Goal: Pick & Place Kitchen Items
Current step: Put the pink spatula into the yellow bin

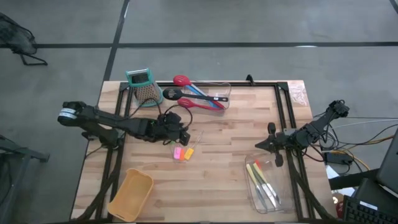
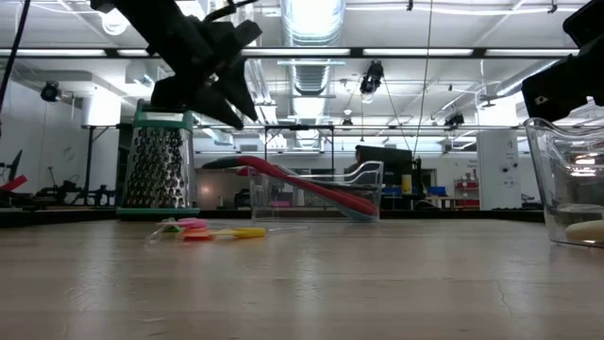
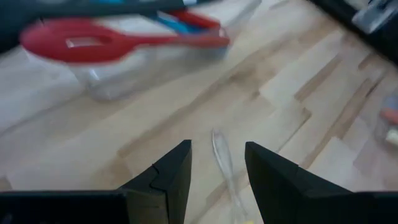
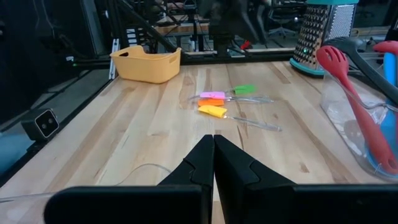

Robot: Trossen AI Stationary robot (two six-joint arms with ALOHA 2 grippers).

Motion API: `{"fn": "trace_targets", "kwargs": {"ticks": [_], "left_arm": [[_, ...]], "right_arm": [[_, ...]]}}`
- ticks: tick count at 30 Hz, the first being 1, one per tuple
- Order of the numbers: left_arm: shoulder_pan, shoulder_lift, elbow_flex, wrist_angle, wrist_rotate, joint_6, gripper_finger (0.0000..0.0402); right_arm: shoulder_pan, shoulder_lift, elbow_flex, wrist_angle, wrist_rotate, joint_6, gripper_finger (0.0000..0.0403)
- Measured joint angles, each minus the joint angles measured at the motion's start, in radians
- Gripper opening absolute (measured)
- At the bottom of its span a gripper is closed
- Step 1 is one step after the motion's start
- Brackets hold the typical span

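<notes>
Red spoon [image 3: 93, 42]: blurred in the left wrist view, bowl detail unreadable. Clear bin [image 2: 566, 179]: cut off by the low view's right edge. Small pink, green and orange pieces [image 1: 182, 152]: rectangular brush heads on thin clear handles.

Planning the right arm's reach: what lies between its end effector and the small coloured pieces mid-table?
Only bare wood between the right end effector and the coloured pieces, per the right wrist view.

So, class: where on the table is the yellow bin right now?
In the high view the yellow bin sits at the table's near left corner, by the left edge, apart from the small coloured pieces lying toward the middle.
</notes>
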Motion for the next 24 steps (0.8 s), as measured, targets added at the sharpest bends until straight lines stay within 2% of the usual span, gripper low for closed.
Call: {"fn": "trace_targets", "kwargs": {"ticks": [6, 12, 14, 18, 24], "left_arm": [[-0.008, 0.136, -0.003, -0.032, -0.005, -0.018, 0.0156], [-0.005, 0.242, -0.004, -0.173, -0.022, -0.170, 0.0156], [-0.006, 0.261, -0.004, -0.187, -0.021, -0.229, 0.0156], [-0.016, 0.286, -0.004, -0.162, -0.012, -0.253, 0.0162], [-0.030, 0.288, 0.000, -0.139, 0.004, -0.266, 0.0201]], "right_arm": [[0.000, 0.000, 0.000, 0.000, 0.000, 0.000, 0.0008], [0.000, 0.000, 0.000, 0.000, 0.000, 0.000, 0.0008], [0.000, 0.000, 0.000, 0.000, 0.000, 0.000, 0.0008], [0.000, 0.000, 0.000, 0.000, 0.000, 0.000, 0.0008], [0.000, 0.000, 0.000, 0.000, 0.000, 0.000, 0.0008]]}}
